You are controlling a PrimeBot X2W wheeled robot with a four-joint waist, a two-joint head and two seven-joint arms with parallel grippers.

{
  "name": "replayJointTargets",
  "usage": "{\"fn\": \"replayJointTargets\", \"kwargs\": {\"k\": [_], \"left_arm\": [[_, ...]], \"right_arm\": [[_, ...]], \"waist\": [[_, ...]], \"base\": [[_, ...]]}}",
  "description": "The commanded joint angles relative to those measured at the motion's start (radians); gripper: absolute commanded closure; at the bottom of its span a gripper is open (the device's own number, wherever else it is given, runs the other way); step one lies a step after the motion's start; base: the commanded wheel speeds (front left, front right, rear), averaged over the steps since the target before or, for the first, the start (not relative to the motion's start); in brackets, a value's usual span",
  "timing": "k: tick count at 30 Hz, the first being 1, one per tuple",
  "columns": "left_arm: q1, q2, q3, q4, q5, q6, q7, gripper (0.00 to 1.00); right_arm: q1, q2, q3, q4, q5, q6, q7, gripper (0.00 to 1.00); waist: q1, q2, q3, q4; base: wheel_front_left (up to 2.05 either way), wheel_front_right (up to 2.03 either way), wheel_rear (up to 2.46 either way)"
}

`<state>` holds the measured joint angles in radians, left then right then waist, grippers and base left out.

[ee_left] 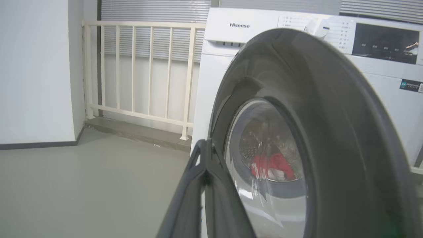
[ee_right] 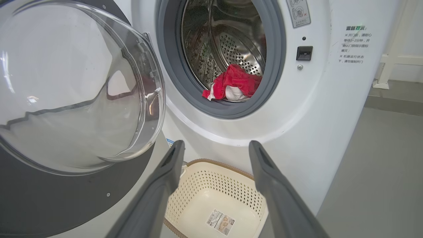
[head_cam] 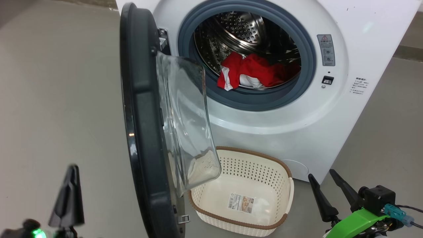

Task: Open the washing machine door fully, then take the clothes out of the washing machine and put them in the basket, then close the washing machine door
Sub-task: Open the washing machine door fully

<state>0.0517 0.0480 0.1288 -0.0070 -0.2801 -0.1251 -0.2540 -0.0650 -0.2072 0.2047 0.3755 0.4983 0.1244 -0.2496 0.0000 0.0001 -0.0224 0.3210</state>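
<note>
Nearest, at lower left of the head view, the left gripper [head_cam: 73, 172] is noted with its fingers pressed together and nothing between them. It hangs on the outer side of the washing machine door [head_cam: 142, 115], apart from it. At lower right the right gripper [head_cam: 321, 175] is held spread and empty, on the inner side of the door.

The basket [head_cam: 251, 165] is seen on the floor just before the washing machine [head_cam: 281, 125], empty, partly under the door's glass bowl [head_cam: 185, 115].

The door is found roughly square to the machine front, so it is judged open but not fully; the opening step is taken as unfinished.

Procedure advised: the door is best pushed from its inner side, low on the dark rim near the free edge and far from the hinge, never on the glass. The push should be slow and stopped once resistance is felt. The left gripper should be kept out of the swing path.

Farthest, the clothes [head_cam: 254, 71] are recorded inside the drum [head_cam: 241, 29], heaped against the grey gasket [head_cam: 244, 99], one corner draped over its lip.
</note>
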Motion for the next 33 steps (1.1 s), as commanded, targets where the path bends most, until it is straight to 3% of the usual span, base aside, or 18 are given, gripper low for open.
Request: {"fn": "replayJointTargets", "kwargs": {"k": [1, 6, 9, 10, 17, 19, 24, 33], "left_arm": [[-0.052, 0.004, 0.041, -0.067, -0.013, -0.006, -0.008, 1.00], [-0.066, 0.003, -0.006, -0.249, -0.030, -0.005, -0.008, 1.00], [-0.060, 0.003, -0.085, -0.344, -0.037, -0.001, -0.008, 1.00], [-0.049, 0.002, -0.155, -0.386, -0.037, -0.001, -0.008, 1.00], [0.018, 0.002, -0.443, -0.398, -0.034, -0.003, 0.026, 1.00], [0.036, 0.002, -0.483, -0.362, -0.044, 0.005, 0.067, 1.00], [0.056, 0.002, -0.520, -0.261, -0.134, 0.066, 0.131, 1.00], [0.040, 0.006, -0.462, -0.146, -0.150, 0.126, 0.138, 1.00]], "right_arm": [[-0.009, -0.009, 0.013, -0.026, -0.012, 0.006, -0.012, 0.00], [-0.011, -0.008, 0.012, -0.031, -0.015, 0.006, -0.012, 0.00], [-0.015, -0.009, 0.012, -0.033, -0.017, 0.006, -0.012, 0.00], [-0.016, -0.009, 0.011, -0.034, -0.019, 0.006, -0.012, 0.00], [-0.024, -0.009, 0.007, -0.035, -0.023, 0.006, -0.012, 0.00], [-0.026, -0.008, 0.006, -0.036, -0.024, 0.006, -0.012, 0.00], [-0.031, -0.006, 0.003, -0.041, -0.028, 0.006, -0.012, 0.00], [-0.032, -0.005, 0.001, -0.047, -0.032, 0.006, -0.012, 0.00]], "waist": [[0.0000, -0.0001, 0.000, 0.001], [0.0000, -0.0001, 0.006, 0.003], [0.0000, -0.0001, 0.010, 0.004], [0.0000, -0.0001, 0.013, 0.004], [0.0000, -0.0001, 0.018, 0.003], [0.0000, -0.0001, 0.019, 0.001], [0.0000, -0.0001, 0.021, 0.002], [0.0000, -0.0001, 0.026, 0.007]], "base": [[0.00, 0.00, 0.00], [0.00, 0.00, 0.00], [0.00, 0.00, 0.00], [0.00, 0.00, 0.00], [0.00, 0.00, 0.00], [0.00, 0.00, 0.00], [0.00, 0.00, 0.00], [0.00, 0.00, 0.00]]}}
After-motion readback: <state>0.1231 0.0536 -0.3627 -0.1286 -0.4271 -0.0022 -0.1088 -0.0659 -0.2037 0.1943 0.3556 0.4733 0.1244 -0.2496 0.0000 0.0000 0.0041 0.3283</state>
